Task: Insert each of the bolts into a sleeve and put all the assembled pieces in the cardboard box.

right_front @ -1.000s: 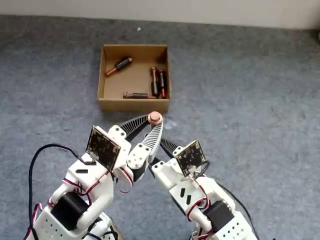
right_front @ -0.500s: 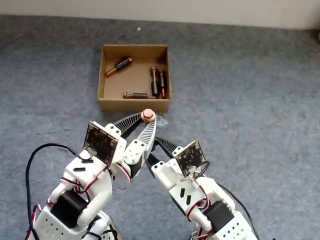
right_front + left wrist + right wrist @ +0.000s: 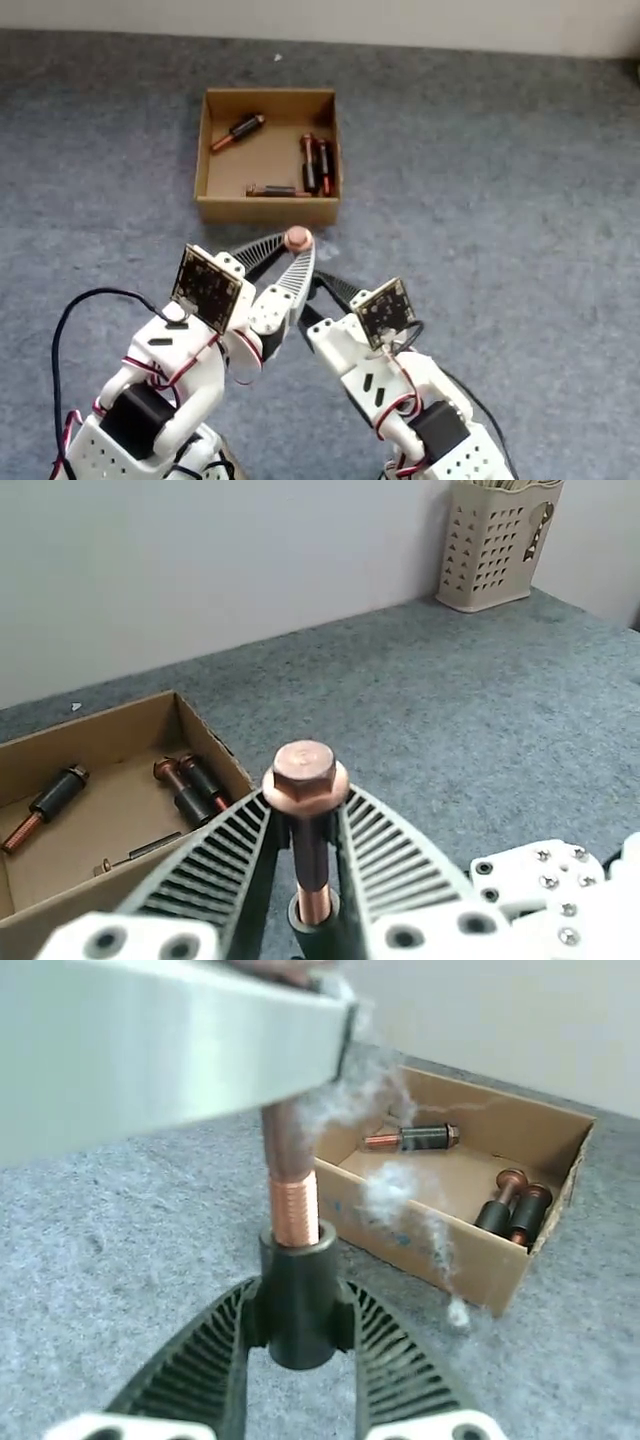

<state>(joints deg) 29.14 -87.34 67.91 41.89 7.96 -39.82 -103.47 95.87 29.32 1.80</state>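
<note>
Mid-insertion, by the look of it. Left gripper (image 3: 305,805) pressed onto the bolt (image 3: 305,772) just under its head, shank upright. Right gripper (image 3: 298,1305) clamped around the dark sleeve (image 3: 297,1260), mouth upward, directly beneath. Threaded tip just inside the sleeve mouth, most of the shank above it and bare. Pair held off the carpet, just near of the box (image 3: 267,210) and a little right of its near wall's middle, between the two arms.

Inside the box, four assembled pieces: one (image 3: 237,132) at the far left, two (image 3: 316,165) side by side against the right wall, one (image 3: 272,190) along the near wall. Seemingly the last bolt, then, with no loose one to be seen on the carpet.

Next, probably: open the left gripper and let the bolt drop down into the sleeve. Calls for keeping the two parts in line, since a tilt could jam the threads at the mouth. After that, carry the piece over the near wall and drop it in among the others.
</note>
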